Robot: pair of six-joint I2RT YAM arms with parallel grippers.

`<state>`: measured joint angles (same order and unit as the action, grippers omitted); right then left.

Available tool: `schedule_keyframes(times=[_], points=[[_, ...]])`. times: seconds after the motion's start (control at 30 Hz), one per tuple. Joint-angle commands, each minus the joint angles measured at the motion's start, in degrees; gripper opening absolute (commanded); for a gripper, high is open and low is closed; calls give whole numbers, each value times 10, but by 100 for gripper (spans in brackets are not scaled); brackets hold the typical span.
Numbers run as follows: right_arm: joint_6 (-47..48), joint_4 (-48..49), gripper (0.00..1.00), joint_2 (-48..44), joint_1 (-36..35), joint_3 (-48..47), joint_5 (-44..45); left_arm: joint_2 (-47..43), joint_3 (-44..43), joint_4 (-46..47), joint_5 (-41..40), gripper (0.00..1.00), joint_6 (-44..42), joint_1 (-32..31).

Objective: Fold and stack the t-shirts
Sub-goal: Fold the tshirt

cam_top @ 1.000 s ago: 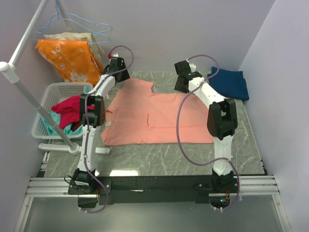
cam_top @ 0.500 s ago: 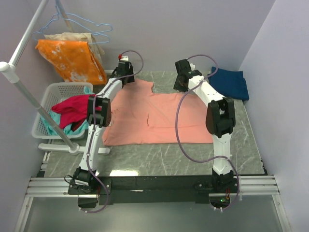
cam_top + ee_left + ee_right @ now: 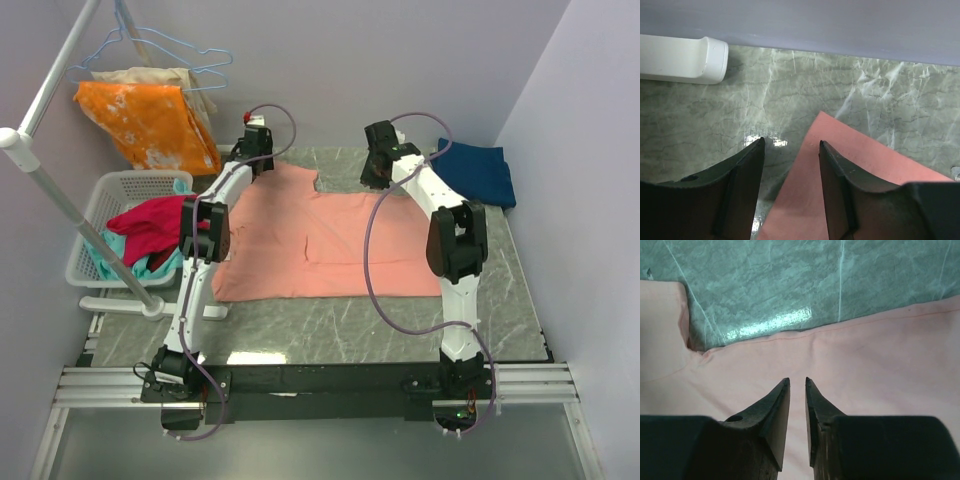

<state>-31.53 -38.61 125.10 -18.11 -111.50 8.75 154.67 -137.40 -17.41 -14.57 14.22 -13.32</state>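
A salmon-pink t-shirt (image 3: 320, 240) lies spread flat across the middle of the table (image 3: 330, 325), with a navy t-shirt (image 3: 478, 172) folded at the far right corner. The left gripper (image 3: 791, 142), jaws parted, straddles the pink shirt's far left corner near the table's far edge. The right gripper (image 3: 797, 380), narrowed to a slim gap but released, hangs just inside the pink shirt's far hem.
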Motion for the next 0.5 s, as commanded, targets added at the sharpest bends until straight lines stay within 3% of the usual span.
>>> schedule_keyframes(times=[0.0,0.37,0.47], points=[[-5,-2,25,-4,7,-23,-7,6,-28,14,-2,52,-37,-12],[-4,-2,21,-13,7,-20,-17,7,-26,16,-13,49,-53,-24],[-4,5,19,-17,8,-16,-21,7,-28,17,-23,39,-54,-25]])
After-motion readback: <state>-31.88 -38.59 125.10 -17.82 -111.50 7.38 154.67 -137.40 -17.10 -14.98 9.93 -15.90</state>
